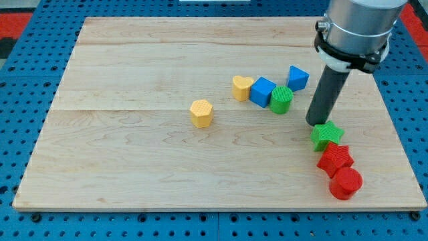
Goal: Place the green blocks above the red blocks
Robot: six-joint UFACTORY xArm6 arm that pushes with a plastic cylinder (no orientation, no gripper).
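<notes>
My tip (316, 122) rests on the board just up and left of the green star block (327, 136), touching or nearly touching it. The green star sits directly above the red star block (334, 159), which lies against the red cylinder (346, 183) below it at the view's lower right. A green cylinder (281, 100) stands further up and left, beside a blue cube (263, 91), apart from the red blocks.
A yellow heart block (242, 87) touches the blue cube's left side. A blue triangular block (297, 77) lies above right of the green cylinder. A yellow hexagon block (200, 113) sits near the middle. The wooden board's right edge (401, 140) is close to the red blocks.
</notes>
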